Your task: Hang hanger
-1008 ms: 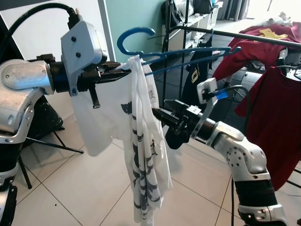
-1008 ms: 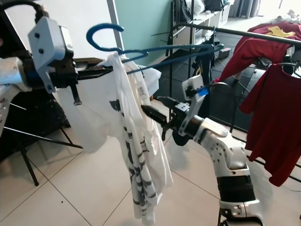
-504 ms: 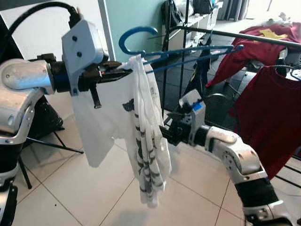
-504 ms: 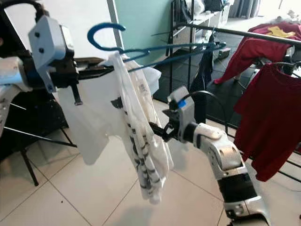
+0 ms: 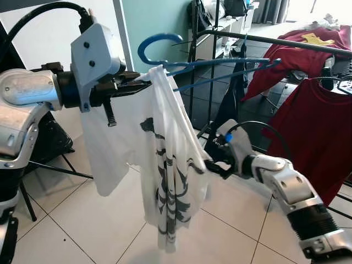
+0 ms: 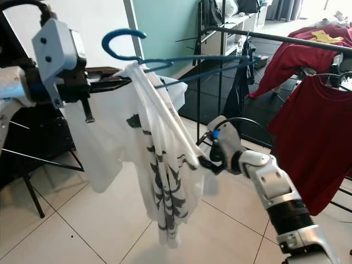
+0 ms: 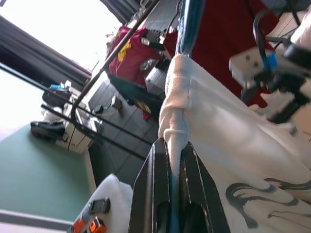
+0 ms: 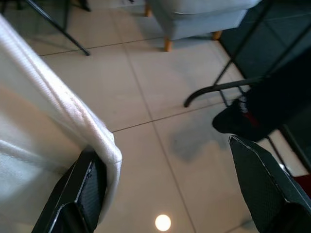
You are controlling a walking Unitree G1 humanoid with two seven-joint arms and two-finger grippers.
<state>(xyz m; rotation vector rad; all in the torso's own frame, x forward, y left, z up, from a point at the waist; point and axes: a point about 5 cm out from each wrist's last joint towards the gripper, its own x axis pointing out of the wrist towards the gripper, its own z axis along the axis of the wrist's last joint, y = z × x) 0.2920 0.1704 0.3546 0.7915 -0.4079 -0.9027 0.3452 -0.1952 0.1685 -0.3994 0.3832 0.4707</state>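
My left gripper (image 5: 138, 82) is shut on the neck of a blue hanger (image 5: 220, 63), held up at chest height. A white T-shirt (image 5: 165, 165) with black print hangs from it, bunched at the hook end. The left wrist view has the two black fingers (image 7: 146, 194) pinching the shirt collar (image 7: 177, 111) and the hanger. My right gripper (image 5: 213, 166) is lower and to the right, open, with the shirt's edge (image 8: 73, 121) lying over one finger (image 8: 87, 189). That edge is drawn out sideways from the hanger to this gripper.
A black clothes rail (image 5: 286, 43) runs behind the hanger's far end. Dark red shirts (image 5: 313, 126) hang and lie on it at the right. Black stand legs (image 5: 49, 165) are at the left on the tiled floor. A grey seat (image 8: 194, 14) is on the floor.
My right gripper has moved down and to the right, taking the shirt's edge with it, so the shirt now spreads out. The left gripper and hanger stay nearly still.
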